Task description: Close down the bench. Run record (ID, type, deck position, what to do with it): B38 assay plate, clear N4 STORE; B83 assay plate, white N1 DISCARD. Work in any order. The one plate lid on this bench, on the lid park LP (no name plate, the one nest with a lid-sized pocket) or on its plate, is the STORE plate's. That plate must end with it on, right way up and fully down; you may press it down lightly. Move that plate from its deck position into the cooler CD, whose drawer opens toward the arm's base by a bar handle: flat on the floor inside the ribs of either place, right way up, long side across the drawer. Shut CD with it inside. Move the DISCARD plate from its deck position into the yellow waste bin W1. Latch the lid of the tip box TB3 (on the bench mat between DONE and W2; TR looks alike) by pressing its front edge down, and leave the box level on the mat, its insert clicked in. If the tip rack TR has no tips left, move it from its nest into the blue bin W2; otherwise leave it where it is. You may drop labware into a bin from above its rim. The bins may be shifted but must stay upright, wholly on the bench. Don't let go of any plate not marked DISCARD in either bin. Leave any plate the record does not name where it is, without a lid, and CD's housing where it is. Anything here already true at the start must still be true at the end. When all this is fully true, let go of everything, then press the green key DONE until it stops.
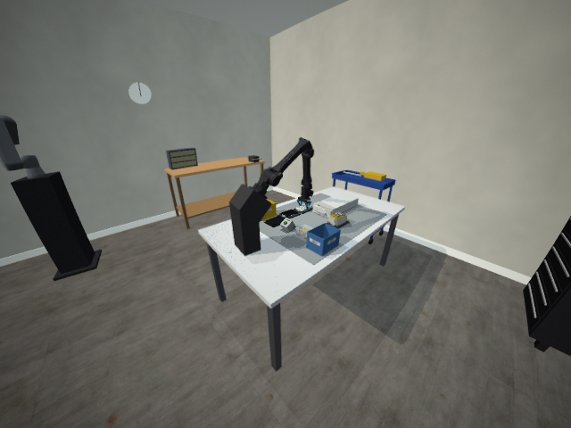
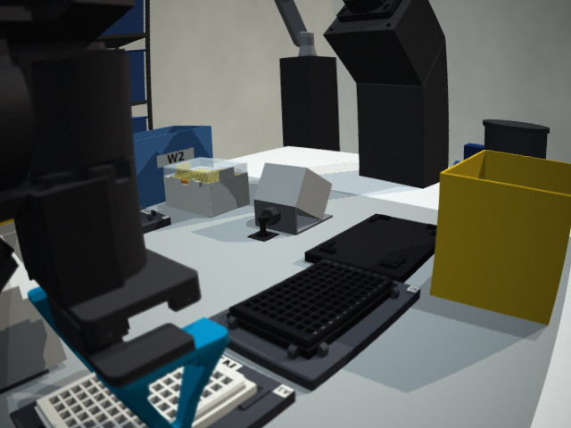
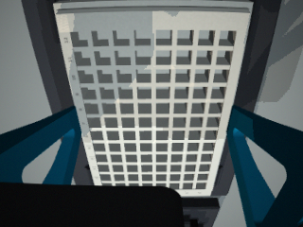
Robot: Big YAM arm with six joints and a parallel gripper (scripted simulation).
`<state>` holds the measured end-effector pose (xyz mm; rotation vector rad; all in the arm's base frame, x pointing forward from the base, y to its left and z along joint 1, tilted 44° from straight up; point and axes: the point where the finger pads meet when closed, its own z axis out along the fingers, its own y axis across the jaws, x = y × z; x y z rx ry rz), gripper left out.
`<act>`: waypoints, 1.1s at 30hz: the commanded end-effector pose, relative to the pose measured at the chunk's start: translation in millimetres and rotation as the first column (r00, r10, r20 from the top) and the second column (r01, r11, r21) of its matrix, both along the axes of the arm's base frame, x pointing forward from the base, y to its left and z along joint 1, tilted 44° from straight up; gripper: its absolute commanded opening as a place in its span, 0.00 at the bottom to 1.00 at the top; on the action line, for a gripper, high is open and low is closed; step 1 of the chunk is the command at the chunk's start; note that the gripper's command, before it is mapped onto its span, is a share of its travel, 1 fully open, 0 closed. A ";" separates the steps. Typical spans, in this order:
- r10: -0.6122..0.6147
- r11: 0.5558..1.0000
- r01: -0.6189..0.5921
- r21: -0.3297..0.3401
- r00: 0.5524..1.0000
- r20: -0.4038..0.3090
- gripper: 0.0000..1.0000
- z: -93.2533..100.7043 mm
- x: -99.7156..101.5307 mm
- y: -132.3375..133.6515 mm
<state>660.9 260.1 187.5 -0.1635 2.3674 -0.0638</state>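
Observation:
The white assay plate point(image 3: 151, 108) lies in its dark nest at the near end of the deck row; it also shows in the exterior view point(image 2: 152, 391). My gripper point(image 3: 153, 114) stands straight over it, with the blue fingers against its two long sides, shut on the plate. In the exterior view the gripper point(image 2: 124, 368) is low on the plate, and it also shows in the top view point(image 1: 303, 202). The yellow waste bin point(image 2: 502, 234) stands upright beyond the row. No label on the white plate is legible.
A black well plate point(image 2: 313, 306) sits in the nest beside the white one, and an empty black nest point(image 2: 377, 243) lies past it. The clear-lidded tip box point(image 2: 207, 184) stands by the blue bin W2 point(image 2: 170, 156), next to the grey key housing point(image 2: 290, 198). The white cooler point(image 1: 334, 204) is behind.

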 end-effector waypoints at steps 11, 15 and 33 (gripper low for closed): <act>0.007 1.000 -0.007 0.003 1.000 0.017 0.00 5.7 9.8 3.6; 0.007 1.000 -0.007 0.003 1.000 0.017 0.00 5.7 9.8 3.6; 0.011 1.000 -0.011 -0.007 1.000 -0.010 0.00 -3.5 -1.0 5.1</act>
